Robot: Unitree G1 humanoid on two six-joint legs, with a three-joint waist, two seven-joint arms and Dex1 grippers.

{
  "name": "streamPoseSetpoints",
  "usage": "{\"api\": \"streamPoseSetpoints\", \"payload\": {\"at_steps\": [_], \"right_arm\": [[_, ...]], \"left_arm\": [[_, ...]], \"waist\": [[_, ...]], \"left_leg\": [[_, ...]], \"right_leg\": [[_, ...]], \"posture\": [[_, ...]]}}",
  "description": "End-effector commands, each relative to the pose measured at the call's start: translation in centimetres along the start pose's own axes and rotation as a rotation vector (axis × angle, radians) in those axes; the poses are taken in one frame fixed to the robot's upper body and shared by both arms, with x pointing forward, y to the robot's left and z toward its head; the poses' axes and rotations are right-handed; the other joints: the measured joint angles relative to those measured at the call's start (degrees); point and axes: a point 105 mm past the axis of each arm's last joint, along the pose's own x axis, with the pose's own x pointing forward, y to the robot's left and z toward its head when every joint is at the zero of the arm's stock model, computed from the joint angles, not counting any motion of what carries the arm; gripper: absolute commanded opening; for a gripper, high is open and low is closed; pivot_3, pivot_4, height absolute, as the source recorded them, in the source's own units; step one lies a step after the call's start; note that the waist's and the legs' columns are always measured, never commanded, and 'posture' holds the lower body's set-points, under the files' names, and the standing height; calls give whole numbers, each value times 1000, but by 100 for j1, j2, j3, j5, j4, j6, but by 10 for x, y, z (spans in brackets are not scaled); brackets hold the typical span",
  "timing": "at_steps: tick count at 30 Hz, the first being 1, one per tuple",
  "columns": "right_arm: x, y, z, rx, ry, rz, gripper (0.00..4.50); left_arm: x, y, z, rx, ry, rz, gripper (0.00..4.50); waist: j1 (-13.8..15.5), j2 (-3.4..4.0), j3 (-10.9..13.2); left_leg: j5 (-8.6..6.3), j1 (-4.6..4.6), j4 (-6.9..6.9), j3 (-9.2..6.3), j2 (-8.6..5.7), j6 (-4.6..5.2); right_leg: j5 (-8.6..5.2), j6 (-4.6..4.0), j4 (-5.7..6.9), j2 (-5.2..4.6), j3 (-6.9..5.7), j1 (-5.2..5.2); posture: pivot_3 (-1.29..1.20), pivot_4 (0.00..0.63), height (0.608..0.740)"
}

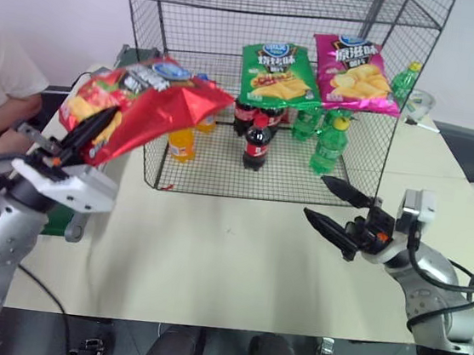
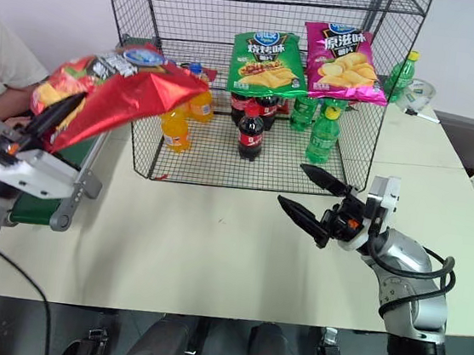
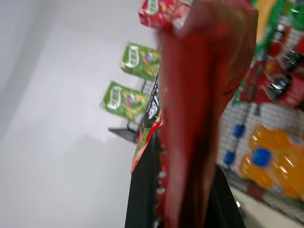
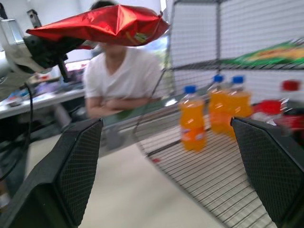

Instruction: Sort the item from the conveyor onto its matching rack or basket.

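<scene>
Your left gripper (image 1: 88,131) is raised at the left of the table, angled up toward the rack, its black fingers clamped on the red chip bag (image 1: 147,103). The bag is crinkly foil, held in the air above the table's left edge, just in front of the rack's left corner. Your right gripper (image 1: 329,207) is lower, over the pale table (image 1: 236,263), pointing left with its two tapered fingers spread apart and nothing between them. The tall black wire-grid rack (image 1: 273,87) holds orange soda bottles (image 1: 182,141), cola bottles (image 1: 256,141) and green bottles (image 1: 330,145) on its lowest mesh shelf, with a green chip bag (image 1: 279,73) and a pink chip bag (image 1: 352,72) above. A person in a white shirt (image 4: 118,76) sits beyond the conveyor (image 2: 46,199).
</scene>
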Motion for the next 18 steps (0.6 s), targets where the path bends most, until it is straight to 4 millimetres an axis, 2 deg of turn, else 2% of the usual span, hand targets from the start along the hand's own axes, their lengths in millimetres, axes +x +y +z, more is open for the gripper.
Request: {"api": "streamPoseSetpoints", "payload": {"at_steps": [1,5,9,12,18], "right_arm": [[11,-11,22,-178,-86,-89,4500],[18,-21,23,-271,-96,-164,4500],[23,-19,22,-262,-105,-154,4500],[24,-19,20,-257,-101,-153,4500],[26,-18,17,-248,-97,-147,4500]], "left_arm": [[19,2,-8,14,14,51,58],[42,-3,-23,18,52,98,58],[69,-17,-32,18,76,130,58],[81,-29,-38,-1,101,135,58],[112,-50,-34,-16,79,162,58]], "waist": [[7,1,0],[38,0,0],[46,-3,1],[40,-3,1],[33,-5,2]], "left_leg": [[4,-1,-1,-1,2,-6],[16,1,-1,-8,3,-22],[19,0,1,-9,0,-24],[20,-1,2,-11,-3,-25],[24,-1,2,-12,-3,-30]], "right_leg": [[0,0,6,4,0,-5],[3,-4,15,11,-1,-4],[5,-2,14,17,0,-4],[6,-1,14,17,-1,-4],[6,-1,19,14,0,-5]], "posture": [[0,150,740],[0,150,740],[0,150,740],[0,150,740],[0,150,740]]}}
